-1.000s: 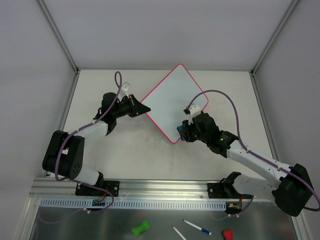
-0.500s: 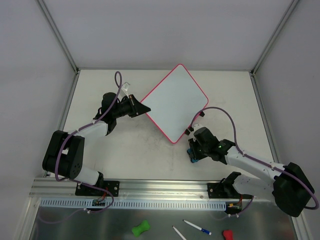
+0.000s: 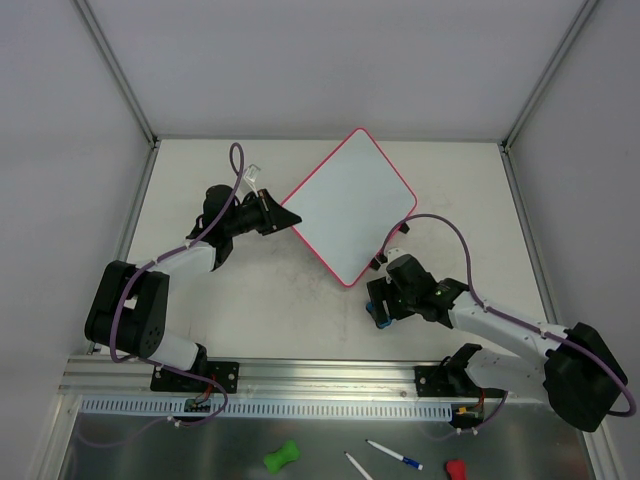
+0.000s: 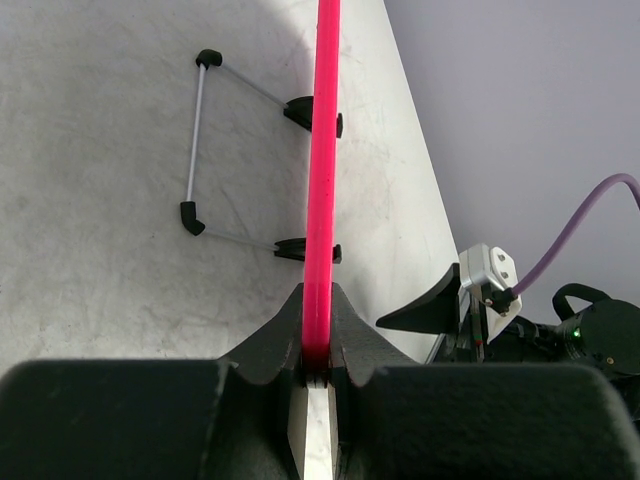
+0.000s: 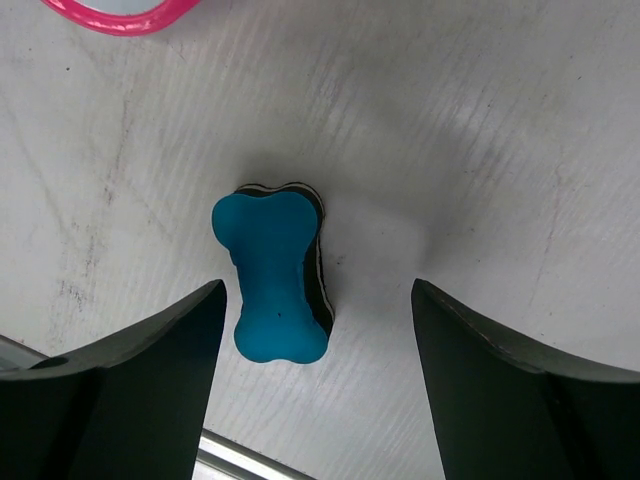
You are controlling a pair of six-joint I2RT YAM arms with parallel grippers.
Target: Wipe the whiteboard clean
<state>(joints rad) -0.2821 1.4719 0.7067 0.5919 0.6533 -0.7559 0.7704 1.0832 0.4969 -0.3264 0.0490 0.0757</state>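
left gripper (image 4: 318, 372) pinches the pink-red rim of the square white whiteboard (image 3: 345, 205), which runs ahead of its fingers. board face looks clean; wiping likely done. right gripper (image 5: 317, 300) spread wide, blue bone-shaped eraser (image 5: 272, 290) loose between its fingers.

White table (image 3: 250, 300) bears whiteboard (image 3: 348, 205) and blue eraser (image 5: 272, 290).

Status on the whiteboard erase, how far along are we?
Looks done: the whiteboard shows no marks in the top view. In hand: the left gripper is shut on its pink rim; the right gripper is open over the blue eraser, which lies on the table off the board. Left: probably just releasing the board.
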